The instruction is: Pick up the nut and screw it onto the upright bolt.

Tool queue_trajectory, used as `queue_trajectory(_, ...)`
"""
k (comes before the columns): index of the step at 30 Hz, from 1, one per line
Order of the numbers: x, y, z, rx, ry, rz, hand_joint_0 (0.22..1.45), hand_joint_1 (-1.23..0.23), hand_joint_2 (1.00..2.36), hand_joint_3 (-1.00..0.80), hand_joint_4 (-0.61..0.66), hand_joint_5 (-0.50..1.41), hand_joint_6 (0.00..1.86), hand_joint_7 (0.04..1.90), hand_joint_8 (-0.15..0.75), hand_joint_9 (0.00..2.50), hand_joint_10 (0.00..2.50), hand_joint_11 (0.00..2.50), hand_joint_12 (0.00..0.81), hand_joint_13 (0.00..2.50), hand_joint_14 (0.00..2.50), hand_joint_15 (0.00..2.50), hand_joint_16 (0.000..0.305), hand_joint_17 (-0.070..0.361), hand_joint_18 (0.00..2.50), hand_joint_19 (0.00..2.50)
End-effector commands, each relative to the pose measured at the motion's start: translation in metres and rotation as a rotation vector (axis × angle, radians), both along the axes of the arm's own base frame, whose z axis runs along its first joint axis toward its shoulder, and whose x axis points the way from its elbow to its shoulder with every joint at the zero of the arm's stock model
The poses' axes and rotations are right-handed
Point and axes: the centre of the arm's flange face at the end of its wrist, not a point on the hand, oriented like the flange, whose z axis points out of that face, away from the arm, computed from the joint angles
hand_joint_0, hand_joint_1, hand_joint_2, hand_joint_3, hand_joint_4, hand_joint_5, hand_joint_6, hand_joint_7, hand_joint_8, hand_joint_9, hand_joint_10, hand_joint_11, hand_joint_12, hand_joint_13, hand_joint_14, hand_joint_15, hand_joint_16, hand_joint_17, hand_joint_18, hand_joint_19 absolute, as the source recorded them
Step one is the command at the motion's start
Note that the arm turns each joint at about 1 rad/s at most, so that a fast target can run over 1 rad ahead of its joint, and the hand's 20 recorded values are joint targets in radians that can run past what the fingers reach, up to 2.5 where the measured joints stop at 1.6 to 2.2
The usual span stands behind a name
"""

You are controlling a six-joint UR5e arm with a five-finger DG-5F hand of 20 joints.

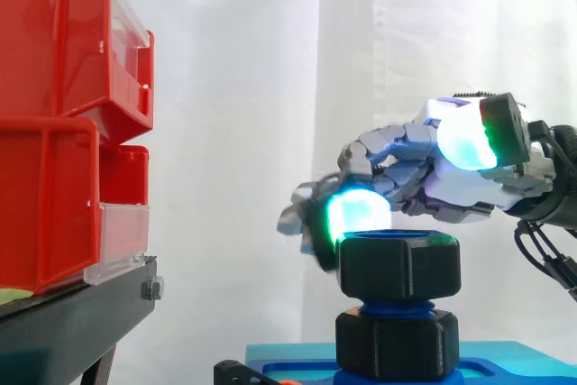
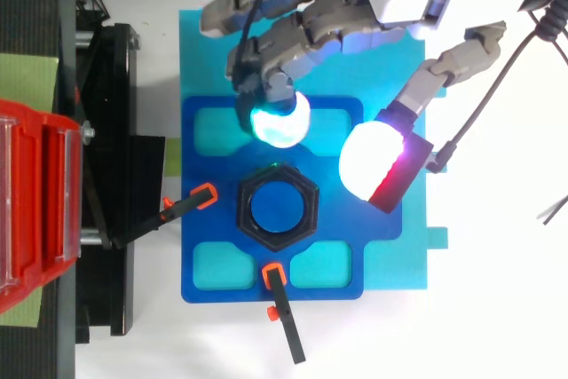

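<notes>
The black hexagonal nut [image 1: 399, 263] sits on top of the upright blue bolt [image 2: 277, 208], whose thread [image 1: 397, 309] shows between the nut and a black hexagonal base [image 1: 397, 344]. From above, the nut [image 2: 258, 178] rings the bolt's blue top. My hand [image 1: 469, 182] hovers above nut height just behind it, open, with fingers loosely bent and spread. A cyan-glowing fingertip [image 2: 277, 119] lies beyond the nut and a white-glowing thumb pad [image 2: 371, 159] to its right. Neither touches the nut.
The bolt stands in a dark blue fixture plate [image 2: 204, 130] on a cyan base [image 2: 395, 255]. Two orange-tipped black clamps [image 2: 202, 195] [image 2: 271, 274] hold the plate. Red bins [image 1: 63, 132] on a black stand [image 1: 72, 322] rise at the left.
</notes>
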Motion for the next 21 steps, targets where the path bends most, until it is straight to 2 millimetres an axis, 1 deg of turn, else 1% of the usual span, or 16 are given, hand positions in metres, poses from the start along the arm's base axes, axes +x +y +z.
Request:
queue_trajectory(1,0.001,0.000,0.002,-0.002,-0.017,0.004,0.47,-0.25,1.00,-0.50,0.19,-0.17,0.50,0.70,0.233,0.54,0.00,0.00,0.281,0.23,0.00,0.00,0.030,0.068,0.00,0.00)
queue_trajectory(3,0.002,0.000,0.003,-0.003,-0.025,0.004,0.46,-0.25,1.00,-0.50,0.16,-0.19,0.50,0.66,0.231,0.49,0.00,0.00,0.289,0.19,0.00,0.00,0.032,0.073,0.00,0.00)
queue_trajectory(5,0.002,0.001,0.003,-0.003,-0.028,0.005,0.45,-0.23,1.00,-0.50,0.14,-0.21,0.50,0.62,0.215,0.38,0.00,0.00,0.303,0.11,0.00,0.00,0.036,0.080,0.00,0.00)
queue_trajectory(10,0.004,0.009,0.003,-0.002,-0.028,0.012,0.45,-0.19,1.00,-0.50,0.10,-0.23,0.50,0.59,0.205,0.24,0.00,0.00,0.318,0.02,0.00,0.00,0.040,0.090,0.00,0.00)
queue_trajectory(15,0.006,0.018,0.001,0.000,-0.022,0.021,0.45,-0.18,1.00,-0.50,0.09,-0.23,0.50,0.59,0.201,0.21,0.00,0.00,0.320,0.00,0.00,0.00,0.041,0.092,0.00,0.00)
queue_trajectory(21,0.010,0.034,0.000,0.005,-0.020,0.031,0.44,-0.16,1.00,-0.50,0.09,-0.23,0.50,0.59,0.201,0.19,0.00,0.00,0.326,0.00,0.00,0.00,0.042,0.094,0.00,0.00)
